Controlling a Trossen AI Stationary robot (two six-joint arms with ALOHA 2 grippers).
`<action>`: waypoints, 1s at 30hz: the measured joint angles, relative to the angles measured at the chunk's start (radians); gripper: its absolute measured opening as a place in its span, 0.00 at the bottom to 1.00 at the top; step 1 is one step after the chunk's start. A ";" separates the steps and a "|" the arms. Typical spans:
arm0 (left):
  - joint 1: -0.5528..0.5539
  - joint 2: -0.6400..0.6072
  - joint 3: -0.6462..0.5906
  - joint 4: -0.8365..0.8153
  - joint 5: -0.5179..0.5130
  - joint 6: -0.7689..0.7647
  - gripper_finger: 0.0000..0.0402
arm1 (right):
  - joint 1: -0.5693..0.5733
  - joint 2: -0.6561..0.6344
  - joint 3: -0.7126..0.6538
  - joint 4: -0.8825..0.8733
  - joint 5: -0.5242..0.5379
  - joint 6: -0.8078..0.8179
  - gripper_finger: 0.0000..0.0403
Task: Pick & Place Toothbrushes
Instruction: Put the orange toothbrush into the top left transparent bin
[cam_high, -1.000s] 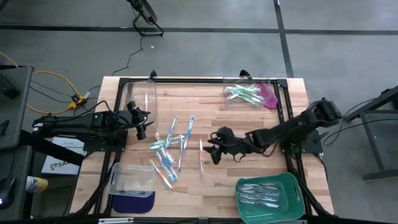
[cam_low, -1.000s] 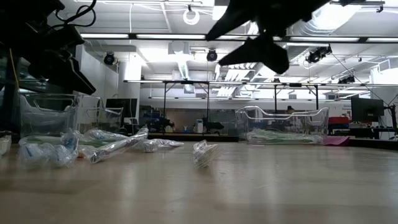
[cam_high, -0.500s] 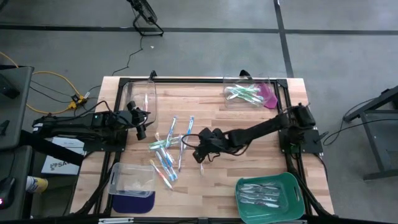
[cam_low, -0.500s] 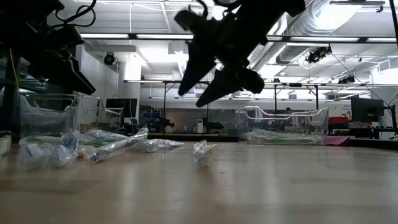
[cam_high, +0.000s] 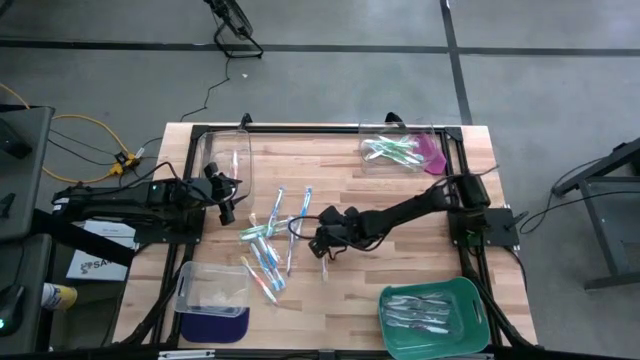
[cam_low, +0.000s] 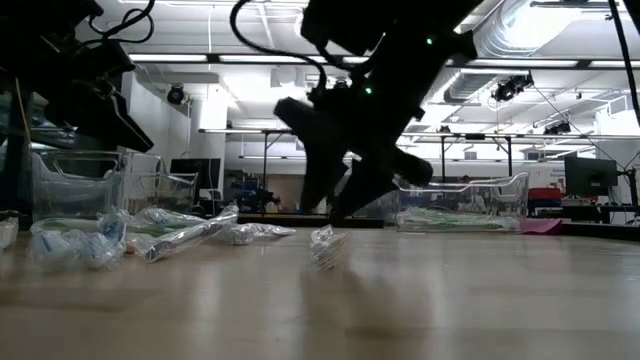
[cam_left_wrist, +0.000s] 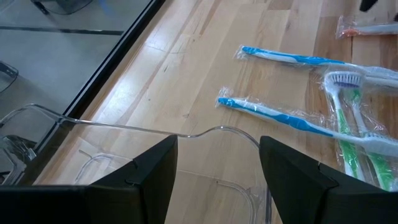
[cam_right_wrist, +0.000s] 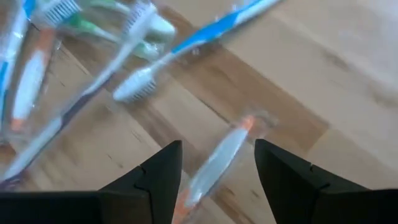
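Wooden bench (cam_high: 400, 200) with black frame. Clear bins at far left (cam_high: 228, 152), far right (cam_high: 398, 150), near left (cam_high: 212, 288). Green tray (cam_high: 470, 300) near right. Yellow cable (cam_high: 85, 125) on floor.

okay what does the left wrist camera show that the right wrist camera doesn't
Only the left wrist view: a clear bin's rim beside the open left end effector, and two blue toothbrushes lying side by side. Only the right wrist view: the open right end effector over a lone orange toothbrush. Both: wrapped toothbrushes on the wooden table.
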 joint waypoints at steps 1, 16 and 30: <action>0.000 0.000 0.000 0.000 0.000 0.000 0.55 | 0.001 0.001 -0.001 -0.003 0.000 0.000 0.48; 0.000 0.000 0.000 -0.002 0.000 0.000 0.55 | 0.001 0.054 -0.002 0.026 0.017 0.000 0.48; 0.000 0.000 0.000 -0.003 0.000 0.000 0.55 | 0.001 0.087 0.000 0.059 0.034 -0.010 0.19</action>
